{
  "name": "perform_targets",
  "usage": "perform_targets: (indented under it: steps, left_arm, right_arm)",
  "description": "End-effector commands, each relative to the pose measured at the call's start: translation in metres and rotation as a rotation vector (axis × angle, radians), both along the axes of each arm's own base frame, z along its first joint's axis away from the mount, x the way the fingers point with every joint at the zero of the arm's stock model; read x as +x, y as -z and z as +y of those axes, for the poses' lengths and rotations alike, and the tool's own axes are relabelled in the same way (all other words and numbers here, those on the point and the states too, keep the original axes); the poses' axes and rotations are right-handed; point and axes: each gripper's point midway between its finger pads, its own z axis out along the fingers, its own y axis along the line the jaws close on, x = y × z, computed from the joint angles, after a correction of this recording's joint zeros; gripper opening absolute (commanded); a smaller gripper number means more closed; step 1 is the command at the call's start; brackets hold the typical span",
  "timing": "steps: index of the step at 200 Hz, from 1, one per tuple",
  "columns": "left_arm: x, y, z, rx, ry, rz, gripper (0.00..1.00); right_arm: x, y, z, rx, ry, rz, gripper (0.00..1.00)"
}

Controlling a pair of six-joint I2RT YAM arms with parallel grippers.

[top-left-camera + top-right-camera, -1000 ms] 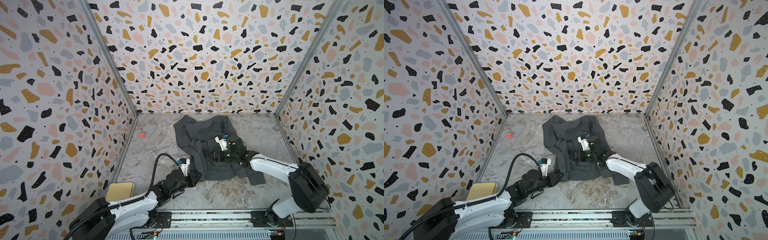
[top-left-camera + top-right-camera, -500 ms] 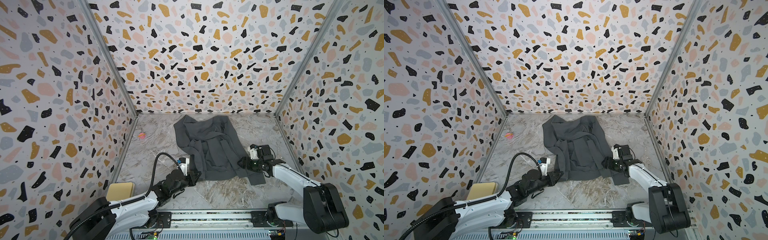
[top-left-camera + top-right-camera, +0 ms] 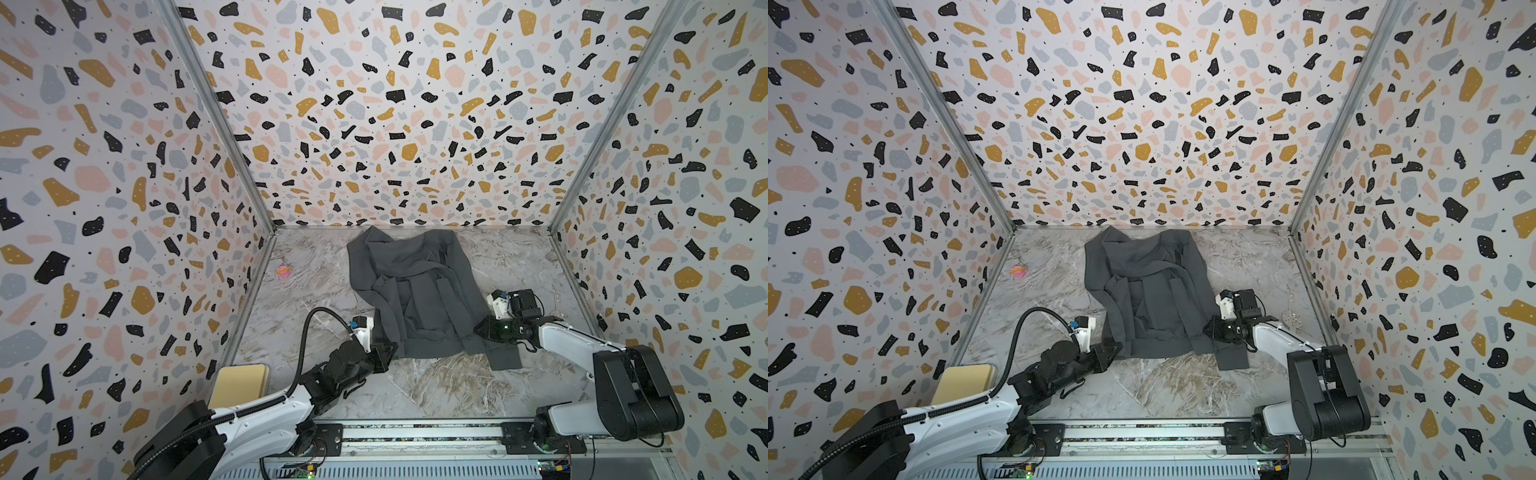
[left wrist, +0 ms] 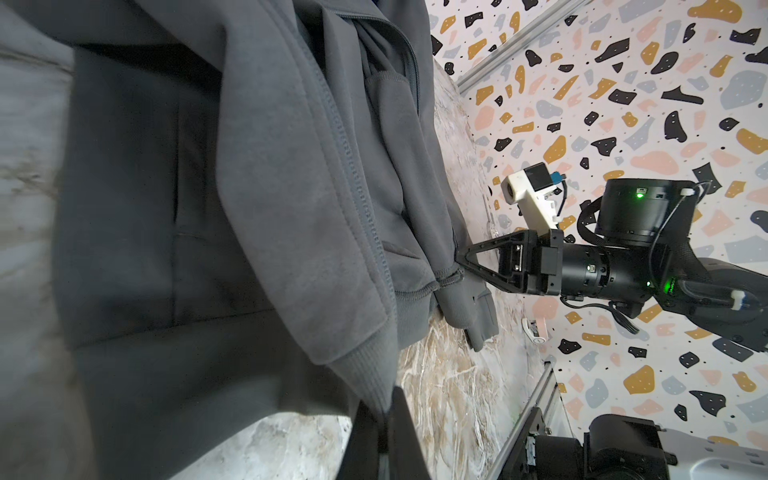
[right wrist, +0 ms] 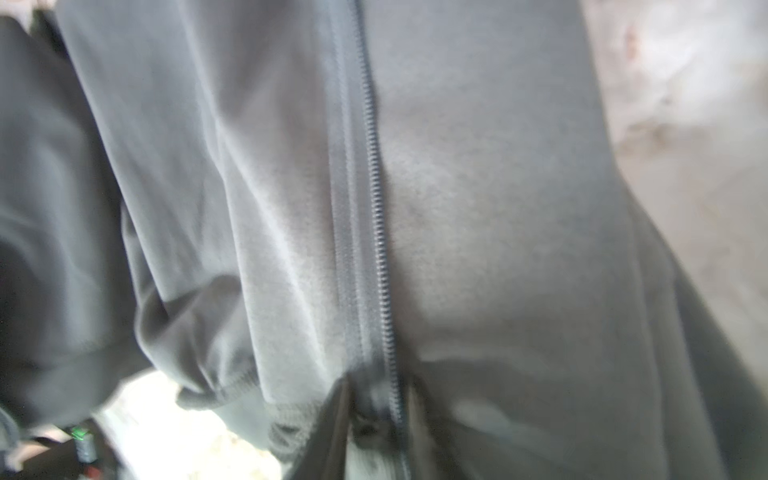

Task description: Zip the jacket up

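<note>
Terrazzo-patterned walls enclose a marble-look bench (image 3: 415,390) on three sides. A small pink scrap (image 3: 284,271) lies by the left edge and a tan block (image 3: 239,384) sits at the near-left corner. Neither bears on the work.

Left hand (image 3: 387,352): low over the bench at the hem's left corner. The left wrist view shows its fingers (image 4: 399,419) pressed together with the ribbed hem caught between them. Judged purpose: an anchor, so the bottom edge cannot ride up when the zip is drawn.

The jacket (image 3: 415,286) lies mid-bench and reaches nearly to the far edge. Its hem faces the near edge, and its upper part is rumpled and folded over itself. One cuff (image 3: 505,359) trails toward the near-right corner. Two separate rows of zip teeth (image 5: 377,208) show, so the zip is judged not yet joined.

Right hand (image 3: 478,330): at the hem's right side. In the left wrist view its tips are drawn to a point against the fabric. Its own camera, blurred, shows cloth nipped at the foot of a toothed edge. Judged purpose: to hold that panel taut opposite the left. Whether the slider itself is gripped cannot be told.
</note>
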Motion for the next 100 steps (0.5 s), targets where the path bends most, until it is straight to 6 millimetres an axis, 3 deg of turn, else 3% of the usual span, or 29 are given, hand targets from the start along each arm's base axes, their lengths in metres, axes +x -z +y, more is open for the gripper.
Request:
perform_targets:
  steps: [1, 61, 100]
  left_arm:
    - [0.004, -0.001, -0.001, 0.017, -0.001, -0.021, 0.00]
    - [0.007, 0.000, -0.001, 0.050, -0.002, -0.026, 0.00]
    - [0.009, 0.001, 0.008, 0.108, -0.023, -0.040, 0.00]
  right_arm:
    - [-0.005, -0.016, 0.010, 0.026, -0.035, -0.010, 0.02]
    - [-0.008, -0.052, 0.030, 0.053, -0.092, -0.056, 0.00]
    - [-0.004, -0.069, 0.032, -0.249, -0.090, -0.105, 0.00]
